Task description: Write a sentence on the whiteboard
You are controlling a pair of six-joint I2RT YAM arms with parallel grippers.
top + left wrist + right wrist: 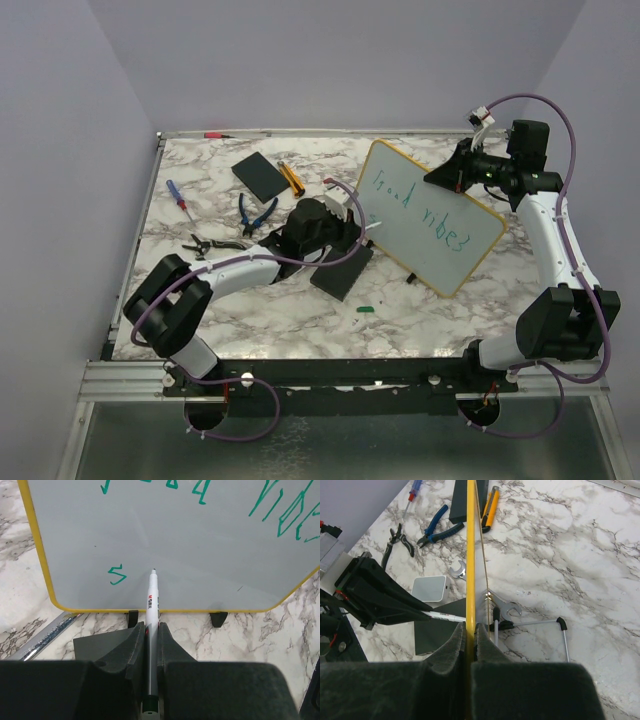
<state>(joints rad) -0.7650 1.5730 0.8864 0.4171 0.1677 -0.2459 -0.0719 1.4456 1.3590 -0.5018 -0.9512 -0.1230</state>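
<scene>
At the left of the marble table (285, 312) lie a screwdriver (177, 194) and blue-handled pliers (257, 213), both well apart from the work. Toward the middle, the left gripper (151, 632) is clenched on a white marker (152, 597) and points it at the lower part of the whiteboard (440, 245). Whether the tip touches the surface or sits just off it cannot be told. The board stands tilted on small black feet right of centre, with its written face toward the left arm. The sentence (415, 208) so far reads roughly "Good vibes" in green along the upper line. Below it, just left of the marker tip, is a single green character (117, 575) like an "S". At the right, the right gripper (470, 632) pinches the board's yellow rim to steady it. The first line looks finished and the second hardly begun, so most of that line probably remains to be written.
</scene>
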